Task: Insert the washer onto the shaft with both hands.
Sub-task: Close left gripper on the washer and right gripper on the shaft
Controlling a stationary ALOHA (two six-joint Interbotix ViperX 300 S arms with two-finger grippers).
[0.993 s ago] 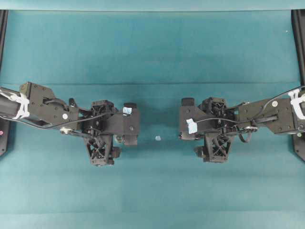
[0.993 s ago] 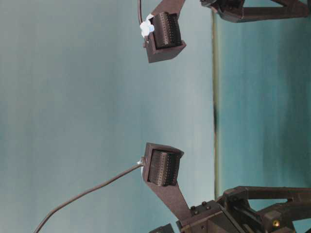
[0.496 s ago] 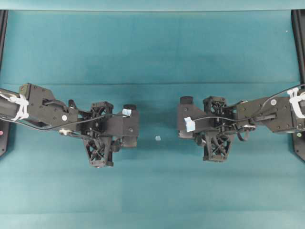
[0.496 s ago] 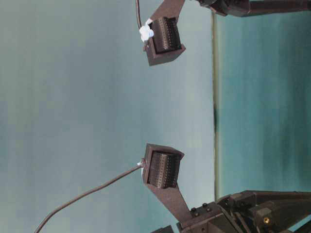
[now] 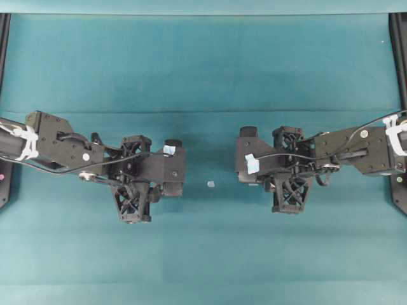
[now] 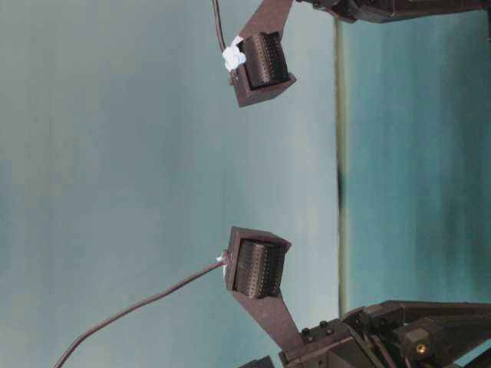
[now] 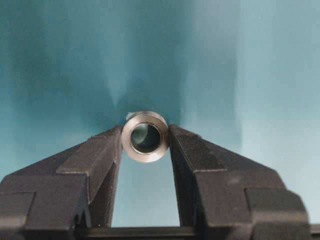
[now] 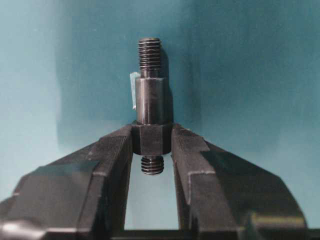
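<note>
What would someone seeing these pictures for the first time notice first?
Two black arms face each other across a teal table, with a tiny pale bit on the cloth between them. In the left wrist view, the left gripper pinches the washer at its fingertips, hole towards the camera. In the right wrist view, the right gripper clamps the shaft by its collar, threaded end pointing away.

my left gripper (image 7: 146, 145): matt black plastic, faintly grainy
washer (image 7: 145, 136): the ring I pinch, bright glossy metal, smooth
my right gripper (image 8: 152, 142): same dull black plastic
shaft (image 8: 150, 102): dark smooth metal, threaded ends rough
table (image 5: 203, 63): matt teal cloth-like cover
</note>
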